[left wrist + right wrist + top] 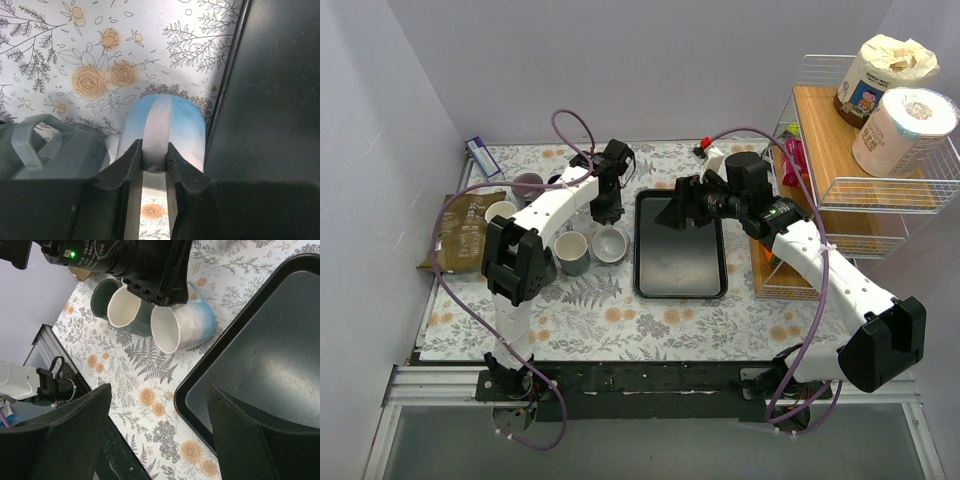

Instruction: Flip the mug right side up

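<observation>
We saw the left pincer (153, 154) clamped on the pale handle (159, 120) of the blue-and-white mug (189, 131), one finger on each side of it. The mug's body sat just beyond the fingertips on the flowered cloth (100, 50). Its white mouth showed in the right wrist view, but we could not tell whether it stood fully upright or tipped. Just to the pincer's left stood a grey mug (75, 155), with a dark mug (100, 297) past it on the same side. Close on the pincer's right ran the rim of the black tray (227, 100). Farther right, over that tray, the right pincer (159, 392) hung with its fingers spread wide, holding nothing.
</observation>
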Controlling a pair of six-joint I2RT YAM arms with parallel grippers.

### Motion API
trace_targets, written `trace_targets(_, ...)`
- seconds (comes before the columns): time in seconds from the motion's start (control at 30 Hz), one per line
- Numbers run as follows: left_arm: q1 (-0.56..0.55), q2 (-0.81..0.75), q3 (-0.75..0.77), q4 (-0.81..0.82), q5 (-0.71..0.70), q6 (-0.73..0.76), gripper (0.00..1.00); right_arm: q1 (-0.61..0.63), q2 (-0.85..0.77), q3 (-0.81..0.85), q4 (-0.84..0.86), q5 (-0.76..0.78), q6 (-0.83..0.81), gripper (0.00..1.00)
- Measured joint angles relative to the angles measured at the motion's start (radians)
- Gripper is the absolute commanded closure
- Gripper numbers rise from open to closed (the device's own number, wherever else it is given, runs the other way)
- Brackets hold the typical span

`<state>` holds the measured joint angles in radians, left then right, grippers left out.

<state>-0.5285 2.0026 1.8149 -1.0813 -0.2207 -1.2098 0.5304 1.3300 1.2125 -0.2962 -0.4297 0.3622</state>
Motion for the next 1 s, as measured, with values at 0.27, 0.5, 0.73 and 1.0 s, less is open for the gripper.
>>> trace_targets(0.27,-0.003,0.066,0.089,-0.050,-0.008,-0.002,0.70,0.000,0.008,0.000,0.007,-0.018,0.000,0.18)
trace_targets(0.5,-0.003,0.160,0.179,-0.047,-0.019,0.003,0.67,0.000,0.017,-0.028,0.024,-0.020,0.049,0.19)
trace_targets(0.73,-0.003,0.254,0.258,-0.051,-0.026,0.017,0.52,0.000,0.017,-0.095,0.031,-0.022,0.103,0.19)
trace_targets(1.0,-0.003,0.256,0.284,-0.055,-0.061,0.034,0.02,0.000,0.011,-0.093,0.019,-0.009,0.094,0.18)
